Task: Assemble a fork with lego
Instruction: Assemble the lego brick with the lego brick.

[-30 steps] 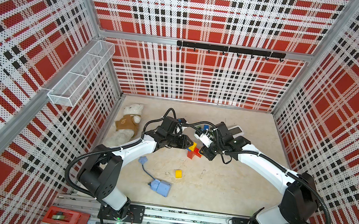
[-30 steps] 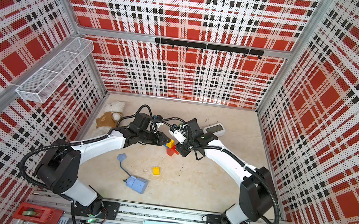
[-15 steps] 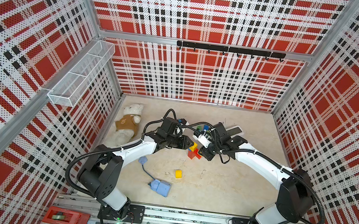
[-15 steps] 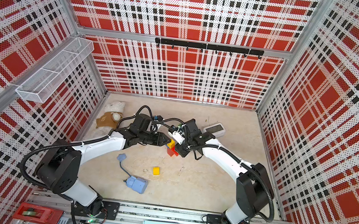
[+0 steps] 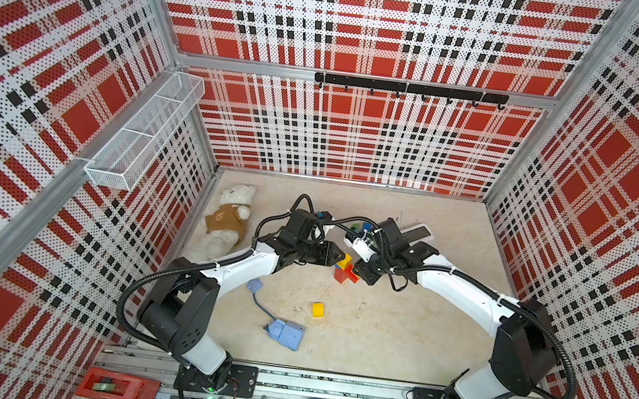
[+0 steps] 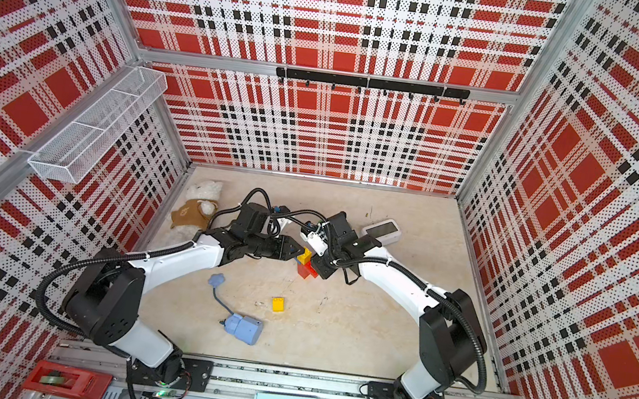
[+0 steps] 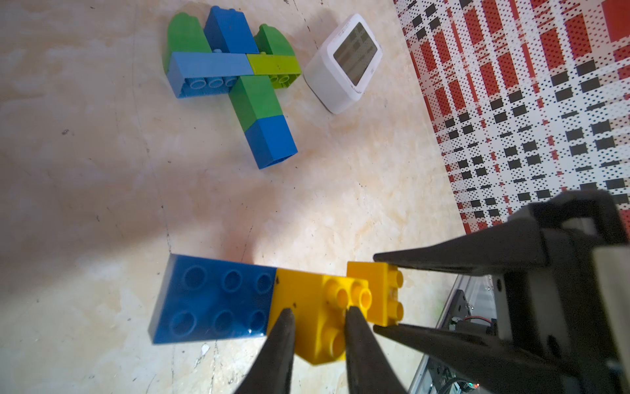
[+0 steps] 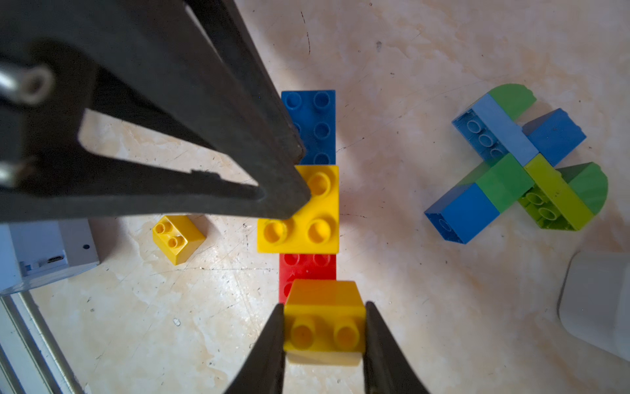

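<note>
A lego row of blue (image 8: 313, 126), yellow square (image 8: 306, 221) and red (image 8: 306, 269) bricks is held up over mid-table by my left gripper, seen in both top views (image 5: 345, 264) (image 6: 305, 259). My left gripper (image 7: 318, 327) is shut on the yellow square brick (image 7: 306, 303), next to the blue one (image 7: 211, 303). My right gripper (image 8: 324, 327) is shut on a small two-stud yellow brick (image 8: 324, 317), held just over the red brick's end. The two grippers (image 5: 337, 255) (image 5: 358, 270) meet nearly tip to tip. A built piece of green, blue, light-blue and lime bricks (image 7: 231, 75) (image 8: 518, 163) lies farther back.
A loose yellow brick (image 5: 317, 309) (image 8: 177, 238) lies in front of the row. A pale-blue box with a cord (image 5: 285, 333) sits near the front. A teddy bear (image 5: 229, 218) lies at the left wall. A white device with a screen (image 5: 416, 233) (image 7: 344, 64) lies behind the right arm.
The right arm has shifted slightly to the left, keeping the small yellow brick at the row's red end. The left arm has stayed put.
</note>
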`<state>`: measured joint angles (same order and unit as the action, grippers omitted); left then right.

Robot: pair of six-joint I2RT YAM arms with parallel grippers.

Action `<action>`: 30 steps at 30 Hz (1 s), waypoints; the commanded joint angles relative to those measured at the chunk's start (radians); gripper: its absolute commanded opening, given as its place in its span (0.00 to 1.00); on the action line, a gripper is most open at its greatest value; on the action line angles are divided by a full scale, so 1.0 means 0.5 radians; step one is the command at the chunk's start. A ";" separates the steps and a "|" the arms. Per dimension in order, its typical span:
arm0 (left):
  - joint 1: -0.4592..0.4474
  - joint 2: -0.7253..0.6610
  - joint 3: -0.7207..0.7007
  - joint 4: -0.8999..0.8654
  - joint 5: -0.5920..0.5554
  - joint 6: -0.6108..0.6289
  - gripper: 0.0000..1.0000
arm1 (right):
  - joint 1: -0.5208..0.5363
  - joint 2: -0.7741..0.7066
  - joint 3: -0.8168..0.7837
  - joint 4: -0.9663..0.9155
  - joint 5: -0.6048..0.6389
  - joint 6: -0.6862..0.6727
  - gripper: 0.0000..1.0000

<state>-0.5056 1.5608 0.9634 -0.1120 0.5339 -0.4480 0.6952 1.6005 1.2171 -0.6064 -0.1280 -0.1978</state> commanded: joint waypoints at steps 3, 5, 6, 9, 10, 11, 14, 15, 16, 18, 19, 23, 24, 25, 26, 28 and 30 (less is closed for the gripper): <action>0.005 0.034 -0.064 -0.055 -0.044 -0.014 0.29 | 0.033 -0.107 -0.026 0.124 0.033 0.054 0.00; 0.003 0.035 -0.059 -0.055 -0.040 -0.015 0.29 | 0.039 -0.092 -0.017 0.099 0.014 0.048 0.00; 0.005 0.036 -0.060 -0.055 -0.041 -0.013 0.29 | 0.042 -0.082 -0.011 0.078 0.003 0.040 0.00; 0.005 0.034 -0.056 -0.055 -0.041 -0.012 0.29 | 0.048 -0.058 -0.004 0.037 -0.024 0.033 0.00; 0.004 0.033 -0.056 -0.058 -0.043 -0.013 0.29 | 0.051 -0.054 -0.007 0.029 -0.023 0.031 0.00; 0.004 0.034 -0.061 -0.058 -0.042 -0.014 0.29 | 0.051 -0.051 -0.010 0.026 -0.024 0.032 0.00; 0.006 0.032 -0.061 -0.057 -0.045 -0.012 0.29 | 0.049 -0.032 -0.004 0.010 -0.003 0.033 0.00; 0.007 0.032 -0.060 -0.061 -0.042 -0.014 0.29 | 0.051 -0.028 -0.001 0.009 0.000 0.034 0.00; 0.007 0.038 -0.057 -0.061 -0.040 -0.012 0.29 | 0.051 -0.020 -0.001 0.017 -0.002 0.034 0.00; 0.008 0.035 -0.057 -0.060 -0.039 -0.012 0.29 | 0.051 -0.002 0.006 0.014 -0.012 0.040 0.00; 0.005 0.037 -0.058 -0.062 -0.039 -0.015 0.29 | 0.054 0.004 0.009 0.013 -0.012 0.040 0.00; 0.006 0.037 -0.054 -0.067 -0.040 -0.013 0.29 | 0.055 0.020 0.007 0.010 -0.011 0.040 0.00; 0.007 0.035 -0.053 -0.067 -0.040 -0.013 0.29 | 0.054 0.024 0.007 0.009 -0.012 0.041 0.00; 0.008 0.038 -0.049 -0.068 -0.040 -0.013 0.29 | 0.054 0.026 0.008 0.004 -0.011 0.041 0.00; 0.006 0.041 -0.051 -0.067 -0.043 -0.012 0.29 | 0.053 0.029 0.010 -0.001 -0.012 0.038 0.00; 0.007 0.042 -0.047 -0.066 -0.036 -0.010 0.29 | 0.057 0.038 0.014 -0.008 -0.009 0.039 0.00; 0.007 0.041 -0.051 -0.069 -0.037 -0.010 0.29 | 0.056 0.042 0.015 -0.015 -0.003 0.037 0.00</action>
<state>-0.5053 1.5608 0.9600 -0.1047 0.5343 -0.4519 0.7185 1.6066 1.2152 -0.6094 -0.1265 -0.1822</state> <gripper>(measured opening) 0.293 0.337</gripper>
